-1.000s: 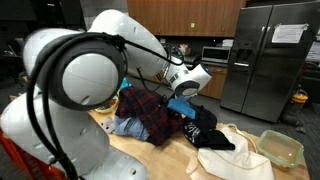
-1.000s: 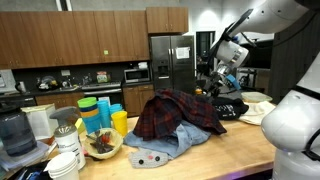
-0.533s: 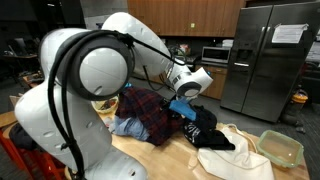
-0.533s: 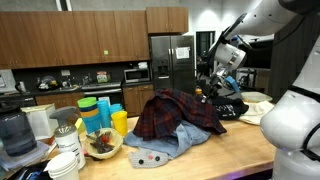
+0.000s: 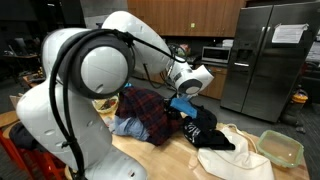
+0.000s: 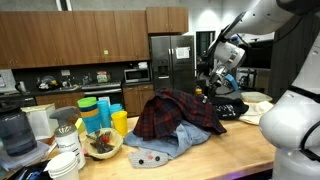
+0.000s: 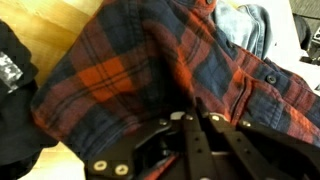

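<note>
Plaid shirt (image 5: 150,112) lies heaped on the wooden counter (image 5: 160,160). Both exterior views show it there, with the shirt (image 6: 175,112) draped over paler cloth. Since a second ago the arm's bulky elbow has swung across the near side of an exterior view, yet the gripper (image 5: 183,100) has barely shifted. I judge that the wrist has settled at the shirt's edge rather than travelling.

In the wrist view, from left to right, a black garment (image 7: 12,70) sits at 9 o'clock of the fingertips. The plaid fills 10 through 2 o'clock, and denim (image 7: 250,25) lies beyond it at 1 o'clock. The fingers (image 7: 186,125) stand drawn close together just over the plaid. Whether a fold is caught between them cannot be told.
</note>
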Action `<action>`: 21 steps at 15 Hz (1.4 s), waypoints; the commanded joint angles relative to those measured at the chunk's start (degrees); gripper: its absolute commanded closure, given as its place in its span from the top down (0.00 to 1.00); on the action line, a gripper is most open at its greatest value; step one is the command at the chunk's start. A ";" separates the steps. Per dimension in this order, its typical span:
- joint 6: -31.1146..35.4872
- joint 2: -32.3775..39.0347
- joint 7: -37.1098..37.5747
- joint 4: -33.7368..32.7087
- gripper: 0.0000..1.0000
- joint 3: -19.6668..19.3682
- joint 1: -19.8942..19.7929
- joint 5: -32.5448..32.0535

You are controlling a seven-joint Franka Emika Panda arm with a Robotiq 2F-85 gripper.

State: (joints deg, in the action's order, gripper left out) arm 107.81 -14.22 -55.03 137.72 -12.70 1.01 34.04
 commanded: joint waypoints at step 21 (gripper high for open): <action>-0.80 -30.60 16.59 -5.27 0.01 -3.76 -7.06 -12.89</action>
State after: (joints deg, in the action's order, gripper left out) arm 106.67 -43.94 -41.23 133.39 -14.94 -6.15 23.57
